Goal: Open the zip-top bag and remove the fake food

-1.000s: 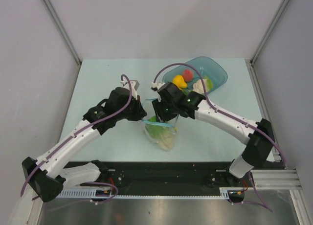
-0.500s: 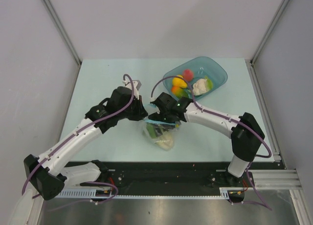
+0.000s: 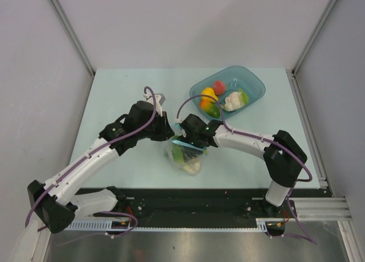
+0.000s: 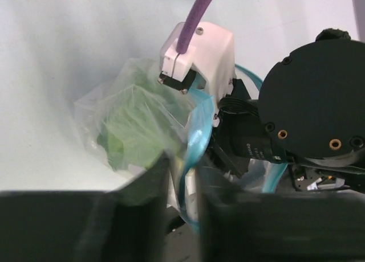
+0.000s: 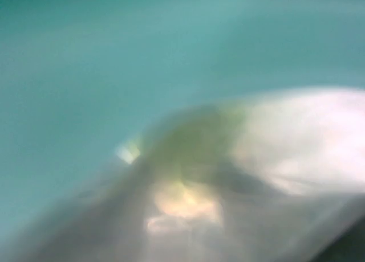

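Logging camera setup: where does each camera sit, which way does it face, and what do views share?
Top external: above and behind the bases, looking down at the table, left arm, right arm, zip-top bag and teal tray.
Left wrist: high above the bag's mouth; left gripper pinches the blue zip strip, right arm opposite.
Right wrist: pressed against the bag, blurred; no fingers discernible.
Shared: top and left wrist both show the green cabbage inside.
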`<state>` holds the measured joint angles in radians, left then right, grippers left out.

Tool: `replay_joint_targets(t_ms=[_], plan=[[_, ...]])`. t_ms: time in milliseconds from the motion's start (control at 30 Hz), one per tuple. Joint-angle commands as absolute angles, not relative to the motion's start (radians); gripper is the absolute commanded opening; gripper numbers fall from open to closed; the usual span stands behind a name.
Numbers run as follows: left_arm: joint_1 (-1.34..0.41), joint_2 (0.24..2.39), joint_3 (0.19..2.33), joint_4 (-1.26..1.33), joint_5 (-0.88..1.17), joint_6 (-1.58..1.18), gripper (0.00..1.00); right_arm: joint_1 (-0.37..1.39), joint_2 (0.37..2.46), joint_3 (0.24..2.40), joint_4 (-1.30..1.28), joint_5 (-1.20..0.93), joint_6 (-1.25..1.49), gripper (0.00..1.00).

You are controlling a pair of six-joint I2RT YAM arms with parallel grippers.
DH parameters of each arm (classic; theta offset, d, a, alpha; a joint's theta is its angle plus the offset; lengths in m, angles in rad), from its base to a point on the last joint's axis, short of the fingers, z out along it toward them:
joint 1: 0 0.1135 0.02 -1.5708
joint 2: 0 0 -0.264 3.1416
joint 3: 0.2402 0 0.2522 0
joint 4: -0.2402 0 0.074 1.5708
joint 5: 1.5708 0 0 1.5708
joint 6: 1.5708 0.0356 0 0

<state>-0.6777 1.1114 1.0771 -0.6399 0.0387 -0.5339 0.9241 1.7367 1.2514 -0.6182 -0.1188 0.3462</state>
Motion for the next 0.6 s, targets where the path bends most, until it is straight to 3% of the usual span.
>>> replay_joint_targets(t_ms=[0, 33, 67, 100, 133, 200, 367, 567], plan=[[-0.672, 1.048, 1.095, -0.635, 0.002, -0.543, 0.40, 0.890, 1.684, 1.232, -0.572, -0.149, 0.359, 0.32], [-0.667, 1.034, 1.097, -0.638, 0.002, -0.540, 0.53, 0.865, 1.678, 1.232, -0.568, -0.178, 0.365, 0.22], [-0.664, 1.023, 1.097, -0.643, -0.046, -0.538, 0.59, 0.853, 1.668, 1.227, -0.560, -0.198, 0.371, 0.17], [-0.658, 1.011, 1.098, -0.647, -0.054, -0.538, 0.73, 0.841, 1.660, 1.226, -0.546, -0.227, 0.386, 0.13], [-0.637, 0.991, 1.097, -0.656, -0.057, -0.538, 0.79, 0.818, 1.651, 1.223, -0.537, -0.242, 0.397, 0.05], [-0.602, 0.974, 1.080, -0.664, -0.031, -0.545, 0.89, 0.787, 1.626, 1.212, -0.506, -0.309, 0.422, 0.00], [-0.453, 0.928, 0.962, -0.597, 0.138, -0.607, 0.90, 0.692, 1.574, 1.184, -0.431, -0.547, 0.440, 0.00], [-0.328, 0.962, 0.735, -0.335, 0.437, -0.704, 0.93, 0.594, 1.536, 1.128, -0.345, -0.791, 0.471, 0.00]])
